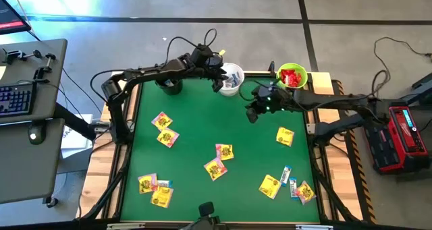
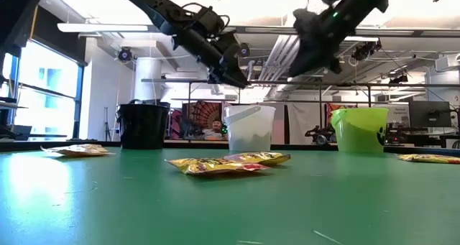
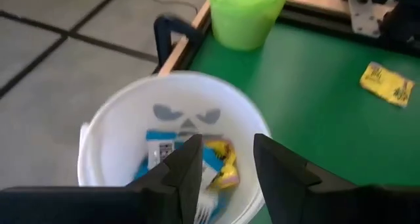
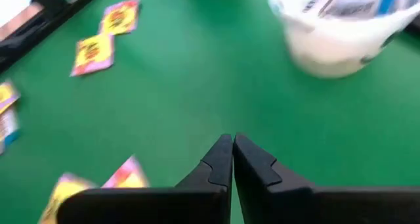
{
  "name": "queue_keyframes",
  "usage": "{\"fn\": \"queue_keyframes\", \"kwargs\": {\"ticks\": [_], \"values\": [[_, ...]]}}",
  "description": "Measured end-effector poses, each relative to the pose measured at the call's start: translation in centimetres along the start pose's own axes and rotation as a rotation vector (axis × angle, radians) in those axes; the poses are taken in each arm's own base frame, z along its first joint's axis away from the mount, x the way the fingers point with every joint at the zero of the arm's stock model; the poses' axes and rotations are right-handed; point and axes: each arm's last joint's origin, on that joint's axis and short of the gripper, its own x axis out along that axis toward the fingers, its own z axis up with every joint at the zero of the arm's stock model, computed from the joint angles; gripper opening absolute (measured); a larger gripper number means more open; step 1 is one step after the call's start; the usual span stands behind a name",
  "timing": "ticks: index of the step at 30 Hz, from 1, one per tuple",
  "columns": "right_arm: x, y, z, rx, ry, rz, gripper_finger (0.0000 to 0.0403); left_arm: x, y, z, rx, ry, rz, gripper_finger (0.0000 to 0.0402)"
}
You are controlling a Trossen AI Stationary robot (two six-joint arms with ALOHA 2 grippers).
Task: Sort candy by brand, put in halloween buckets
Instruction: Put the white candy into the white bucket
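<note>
Left pincer: we see the left pincer (image 3: 226,161) above the white bucket (image 1: 231,79) at the counter's 12 o'clock edge, fingers parted, holding nothing.
White bucket contents: white-and-blue packets (image 3: 159,152) and a yellow one lie inside.
Right pincer: the right pincer (image 4: 232,153) hangs over the green counter (image 1: 196,129) near 1 o'clock, fingers pressed together, empty.
Green bucket: the lime green bucket (image 1: 292,75) at 1 o'clock holds red packets (image 1: 291,76).
Black bucket: the black bucket (image 1: 169,85) stands at 11 o'clock.
Loose candy: we count yellow packets (image 1: 215,168) scattered from centre to 6 o'clock, slim white-and-blue ones (image 1: 287,173) near 5 o'clock.
</note>
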Motion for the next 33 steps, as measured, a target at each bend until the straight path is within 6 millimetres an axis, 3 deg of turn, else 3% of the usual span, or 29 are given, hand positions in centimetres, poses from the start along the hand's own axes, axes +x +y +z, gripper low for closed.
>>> {"fn": "queue_keyframes", "kwargs": {"ticks": [10, 15, 20, 27, 33], "values": [[-4.2, 5.0, -5.2, 0.130, 0.244, 0.126, 0.0004, 0.5, -3.9, 0.7, 0.054, -0.074, -0.055, 0.0118], [-5.6, 7.4, -8.9, 0.348, 0.387, 0.070, 0.0024, 0.8, -6.2, 1.1, 0.065, -0.107, -0.100, 0.0117], [-6.4, 9.1, -12.9, 0.616, 0.523, -0.113, 0.0082, 0.9, -7.8, 1.2, 0.076, -0.109, -0.128, 0.0117], [-6.0, 10.6, -18.1, 0.837, 0.614, -0.440, 0.0182, 1.0, -9.0, 1.2, 0.090, -0.106, -0.152, 0.0117], [-4.8, 10.6, -20.4, 0.894, 0.690, -0.677, 0.0212, 1.0, -9.0, 1.2, 0.090, -0.105, -0.150, 0.0117]]}}
